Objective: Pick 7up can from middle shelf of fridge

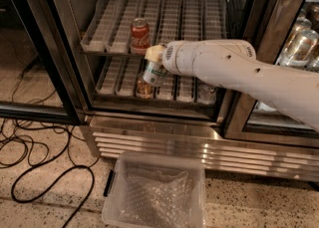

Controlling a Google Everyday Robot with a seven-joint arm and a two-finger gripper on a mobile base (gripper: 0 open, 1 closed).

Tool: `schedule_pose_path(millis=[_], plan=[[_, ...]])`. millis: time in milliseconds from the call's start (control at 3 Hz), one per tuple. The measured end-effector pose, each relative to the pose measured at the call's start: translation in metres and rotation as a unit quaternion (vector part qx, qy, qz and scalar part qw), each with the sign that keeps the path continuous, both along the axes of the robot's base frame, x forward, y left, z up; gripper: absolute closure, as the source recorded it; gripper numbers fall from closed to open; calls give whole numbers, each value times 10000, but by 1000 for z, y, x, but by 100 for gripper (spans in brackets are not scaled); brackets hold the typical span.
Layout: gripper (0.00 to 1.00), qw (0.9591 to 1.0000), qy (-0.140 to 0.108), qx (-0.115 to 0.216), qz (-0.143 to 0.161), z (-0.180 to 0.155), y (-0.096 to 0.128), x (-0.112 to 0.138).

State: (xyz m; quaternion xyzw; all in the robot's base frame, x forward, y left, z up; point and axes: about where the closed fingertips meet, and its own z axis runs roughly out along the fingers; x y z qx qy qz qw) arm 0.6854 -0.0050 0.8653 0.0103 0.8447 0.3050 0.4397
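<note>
The fridge [164, 137] stands open, a steel cooler with a louvred base. My gripper [153, 62] is in front of the middle shelf [114, 28], shut on the 7up can [155, 72], a whitish-silver can with green label. The can hangs tilted below the pale fingers [152, 53], out past the shelf's front edge, in front of the lower rack. My white arm reaches in from the right.
A red Coca-Cola can [140, 35] stands on the middle shelf just left of my gripper. An amber-brown can [144, 88] and a clear bottle [206, 92] sit on the lower rack. A clear plastic bin [157, 192] lies on the floor below. Black cables [35, 167] lie at left.
</note>
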Motion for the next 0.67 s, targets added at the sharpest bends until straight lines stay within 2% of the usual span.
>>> schedule_pose_path(millis=[333, 667], plan=[[100, 9996, 173, 214, -64, -6, 0, -14], [100, 9960, 713, 531, -96, -31, 8, -49]])
